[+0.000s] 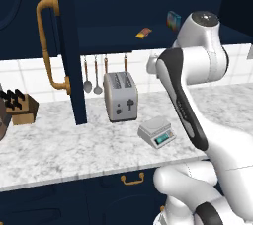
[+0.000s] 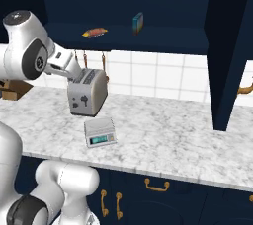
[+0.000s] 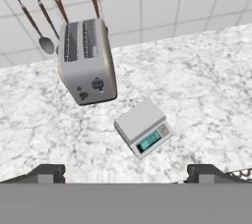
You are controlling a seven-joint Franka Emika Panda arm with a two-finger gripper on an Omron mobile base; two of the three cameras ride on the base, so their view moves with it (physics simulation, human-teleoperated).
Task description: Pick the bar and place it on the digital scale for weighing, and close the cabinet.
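Note:
The bar (image 1: 144, 32) (image 2: 95, 32), in a red, orange and yellow wrapper, lies flat on the shelf inside the open navy cabinet (image 1: 69, 46) (image 2: 230, 46). Both cabinet doors stand swung out, and a curved brass handle (image 1: 47, 46) shows on the left one. On the marble counter sits the light-grey digital scale (image 1: 157, 132) (image 2: 100, 132) (image 3: 143, 127), its top bare and its teal display lit. In the hand view my gripper (image 3: 127, 174) hovers above the counter and looks down on the scale. Its fingertips (image 3: 47, 171) are wide apart, open and empty.
A silver toaster (image 1: 120, 95) (image 2: 87, 92) (image 3: 87, 63) stands just behind the scale. Utensils (image 1: 91, 78) (image 3: 44, 26) hang on the tiled wall. An upright blue box (image 1: 173, 20) (image 2: 138, 22) shares the shelf with the bar. A knife block (image 1: 20, 105) sits far left.

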